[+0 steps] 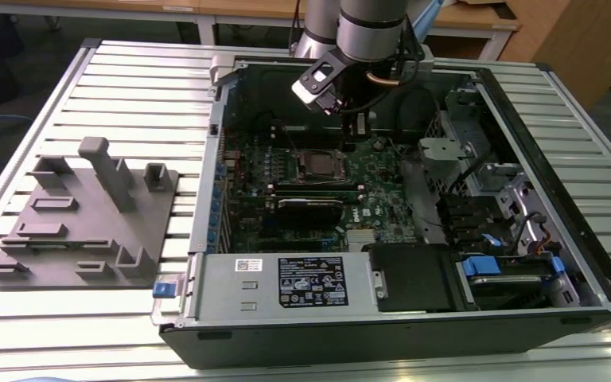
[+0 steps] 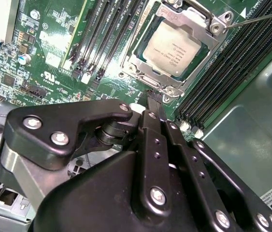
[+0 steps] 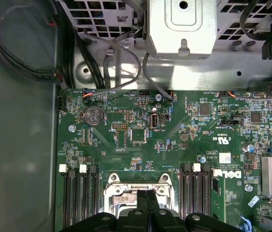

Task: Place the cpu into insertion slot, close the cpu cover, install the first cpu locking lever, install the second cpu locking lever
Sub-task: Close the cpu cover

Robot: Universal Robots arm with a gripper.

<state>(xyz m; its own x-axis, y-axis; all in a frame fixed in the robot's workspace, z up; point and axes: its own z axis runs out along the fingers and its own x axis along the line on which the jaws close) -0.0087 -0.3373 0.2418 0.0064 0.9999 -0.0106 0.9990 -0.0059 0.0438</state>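
The cpu (image 2: 174, 47) lies flat, top upward, in the insertion slot (image 2: 128, 63). Just beside the slot hangs the gripper (image 2: 153, 99), fingers pressed together.

Open room is left straight above the insertion slot (image 1: 320, 165), the computer case (image 1: 213, 159) being open on its upper side. The slot is hemmed in on two opposite sides by rows of memory slots (image 2: 232, 67) set just beside it. A thin locking lever (image 2: 256, 19) is seen jutting over one row from the slot's corner. The gripper (image 2: 153, 98), fingers pressed together, is held just beside the slot's edge. A silver heatsink (image 1: 308, 211) is found near the slot, and the drive cage (image 1: 476, 199) well apart from it.
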